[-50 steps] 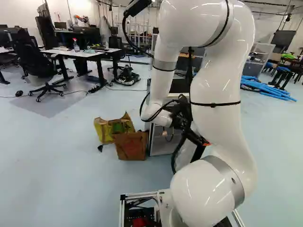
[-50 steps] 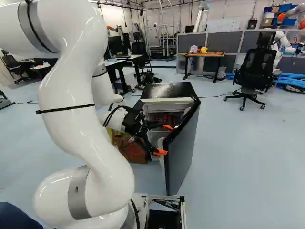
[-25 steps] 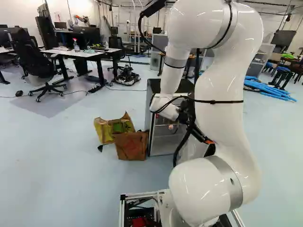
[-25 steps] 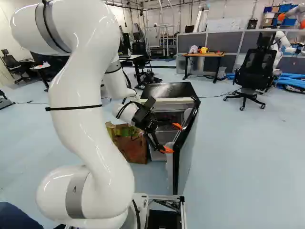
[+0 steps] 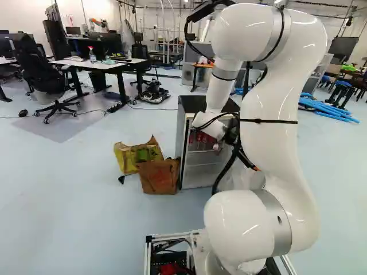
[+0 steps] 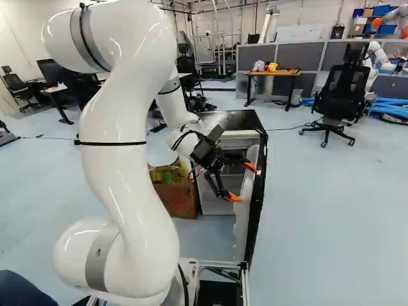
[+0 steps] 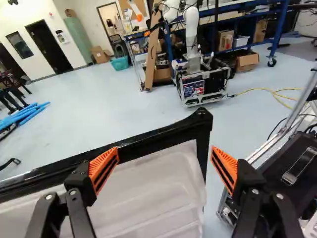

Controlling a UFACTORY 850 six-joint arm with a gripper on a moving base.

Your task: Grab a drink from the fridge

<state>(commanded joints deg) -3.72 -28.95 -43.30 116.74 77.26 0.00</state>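
In the right base view my gripper (image 6: 243,183) stands open against the inner side of the fridge door (image 6: 257,213), its orange-tipped fingers near the white lining. The black-topped fridge (image 6: 229,119) stands ahead with its door swung wide. Red drinks (image 5: 199,137) show on its upper shelf in the left base view, partly behind my wrist. Seen from the wrist, nothing is held between the fingers of the gripper (image 7: 165,161); the pale lining (image 7: 148,191) and black edge of the door lie ahead of and under them.
A brown paper bag (image 5: 159,176) and a yellow bag (image 5: 127,157) sit on the floor beside the fridge. Another robot (image 7: 198,79) stands beyond the door in the wrist view. An office chair (image 6: 342,95) is farther back on the right.
The fridge door has swung wider, and my arm has moved with it toward the door's side, uncovering the drinks inside. The gripper has stayed open. The base has not moved.
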